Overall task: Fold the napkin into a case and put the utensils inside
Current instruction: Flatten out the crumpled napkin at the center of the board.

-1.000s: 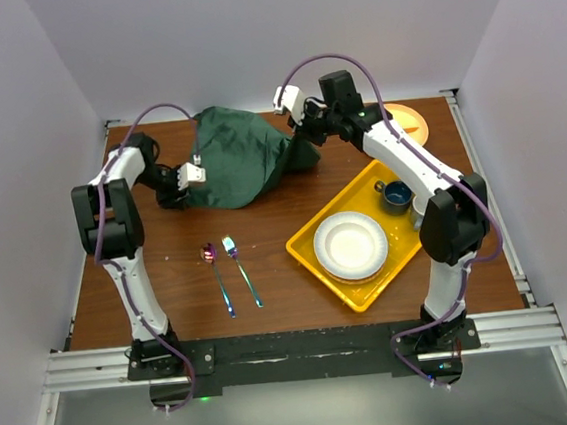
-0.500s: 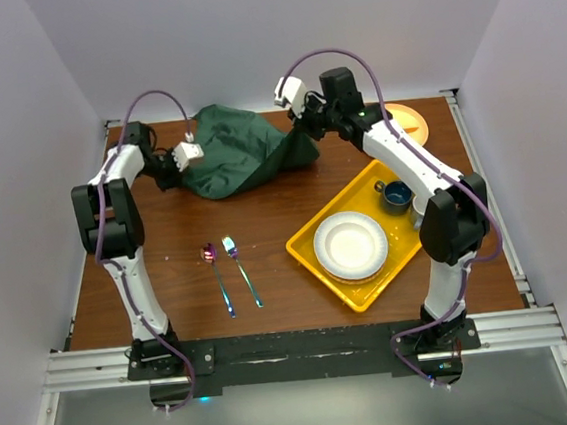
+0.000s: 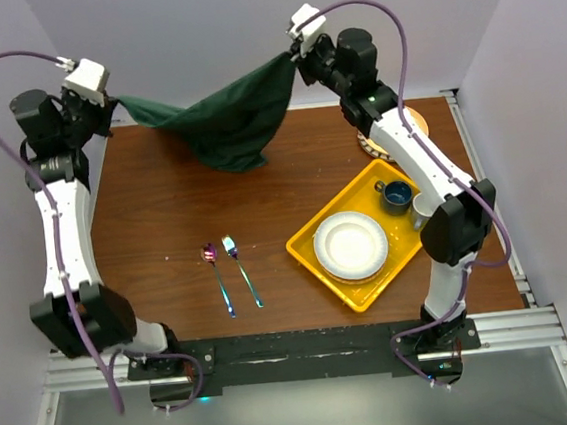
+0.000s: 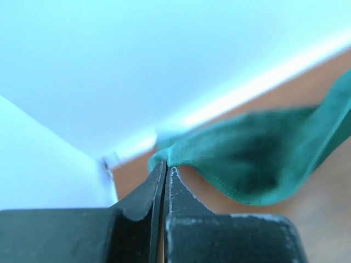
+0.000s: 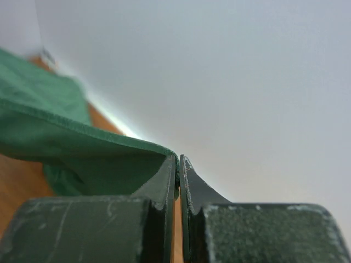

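Both grippers pinching napkin (image 3: 227, 127) corners, cloth hanging in the air

L gripper (image 4: 166, 169) is clamping fully closed on one hemmed corner of the dark green napkin, jaws meeting w/ only cloth between them; R gripper (image 5: 179, 160) is doing the same on the opposite corner, jaws pressed together on the hem. The napkin is sagging between them like a slung sheet, hanging beyond & to the left of the yellow tray (image 3: 305, 247), its lowest fold dangling over the table (image 3: 153, 215), prob. not touching the wood, though the top view can't settle that. The spoon (image 3: 208, 252) & fork (image 3: 229, 246) are lying side by side just left of the tray, well apart from the cloth
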{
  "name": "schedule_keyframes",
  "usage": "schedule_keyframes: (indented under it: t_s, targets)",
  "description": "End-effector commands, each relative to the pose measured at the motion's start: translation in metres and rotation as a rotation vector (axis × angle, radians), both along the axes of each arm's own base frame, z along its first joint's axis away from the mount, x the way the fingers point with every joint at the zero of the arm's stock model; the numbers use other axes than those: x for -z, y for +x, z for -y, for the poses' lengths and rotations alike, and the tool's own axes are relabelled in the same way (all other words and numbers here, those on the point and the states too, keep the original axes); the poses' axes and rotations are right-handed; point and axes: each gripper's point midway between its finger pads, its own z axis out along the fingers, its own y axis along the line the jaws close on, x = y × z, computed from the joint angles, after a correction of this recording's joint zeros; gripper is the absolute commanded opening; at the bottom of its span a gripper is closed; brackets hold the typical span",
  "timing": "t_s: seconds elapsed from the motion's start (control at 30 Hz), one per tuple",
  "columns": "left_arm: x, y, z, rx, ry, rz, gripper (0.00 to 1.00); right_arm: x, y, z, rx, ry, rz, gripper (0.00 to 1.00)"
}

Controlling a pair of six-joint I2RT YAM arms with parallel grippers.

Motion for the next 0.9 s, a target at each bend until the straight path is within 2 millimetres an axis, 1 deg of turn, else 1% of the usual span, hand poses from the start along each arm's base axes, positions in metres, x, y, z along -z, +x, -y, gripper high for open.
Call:
schedule_keyframes:
  t_s: [0.0, 0.03, 0.07, 0.1, 0.13, 0.17, 0.2, 0.23, 0.27, 0.3, 0.33, 0.37, 0.4, 0.47, 0.53, 0.73, 0.8, 0.83, 0.87]
  targets:
    - [-0.091, -0.038, 0.009, -0.081, -0.101, 0.250, 0.00, -0.140, -0.053, 0.014, -0.040, 0.219, 0.277, 0.00]
    - [-0.103, -0.046, 0.007, -0.105, -0.115, 0.283, 0.00, -0.150, -0.062, 0.013, -0.054, 0.225, 0.296, 0.00]
    - [-0.127, -0.067, 0.005, -0.148, -0.110, 0.352, 0.00, -0.170, -0.082, 0.014, -0.078, 0.241, 0.335, 0.00]
    - [-0.141, -0.077, 0.003, -0.168, -0.110, 0.409, 0.00, -0.172, -0.090, 0.013, -0.090, 0.241, 0.343, 0.00]
    - [-0.160, -0.098, 0.006, -0.183, -0.114, 0.470, 0.00, -0.180, -0.102, 0.014, -0.099, 0.236, 0.368, 0.00]
    - [-0.170, -0.109, 0.002, -0.219, -0.116, 0.506, 0.00, -0.197, -0.126, 0.013, -0.123, 0.249, 0.414, 0.00]
    - [-0.178, -0.118, 0.000, -0.236, -0.119, 0.541, 0.00, -0.197, -0.135, 0.012, -0.128, 0.240, 0.421, 0.00]
    - [-0.191, -0.134, 0.001, -0.252, -0.128, 0.585, 0.00, -0.201, -0.143, 0.013, -0.128, 0.223, 0.448, 0.00]
    - [-0.197, -0.142, -0.002, -0.282, -0.134, 0.609, 0.00, -0.206, -0.154, 0.009, -0.130, 0.230, 0.462, 0.00]
    - [-0.206, -0.150, -0.003, -0.292, -0.135, 0.638, 0.00, -0.217, -0.169, 0.015, -0.124, 0.239, 0.491, 0.00]
    - [-0.215, -0.161, -0.001, -0.297, -0.137, 0.667, 0.00, -0.222, -0.175, 0.016, -0.117, 0.241, 0.505, 0.00]
    - [-0.221, -0.167, -0.001, -0.303, -0.139, 0.685, 0.00, -0.228, -0.183, 0.017, -0.118, 0.255, 0.515, 0.00]
    - [-0.229, -0.173, 0.000, -0.302, -0.137, 0.707, 0.00, -0.237, -0.189, 0.024, -0.095, 0.275, 0.527, 0.00]
    - [-0.241, -0.184, 0.003, -0.297, -0.141, 0.737, 0.00, -0.244, -0.194, 0.030, -0.078, 0.291, 0.536, 0.00]
    - [-0.245, -0.188, 0.004, -0.293, -0.145, 0.743, 0.00, -0.253, -0.197, 0.036, -0.061, 0.304, 0.551, 0.00]
    - [-0.258, -0.194, 0.009, -0.275, -0.144, 0.768, 0.00, -0.263, -0.207, 0.031, -0.115, 0.315, 0.571, 0.00]
    - [-0.264, -0.200, 0.015, -0.245, -0.127, 0.786, 0.00, -0.265, -0.212, 0.029, -0.139, 0.317, 0.569, 0.00]
    - [-0.267, -0.207, 0.019, -0.234, -0.121, 0.796, 0.00, -0.266, -0.219, 0.027, -0.168, 0.314, 0.572, 0.00]
    - [-0.265, -0.208, 0.021, -0.225, -0.114, 0.787, 0.00, -0.262, -0.221, 0.024, -0.183, 0.304, 0.561, 0.00]
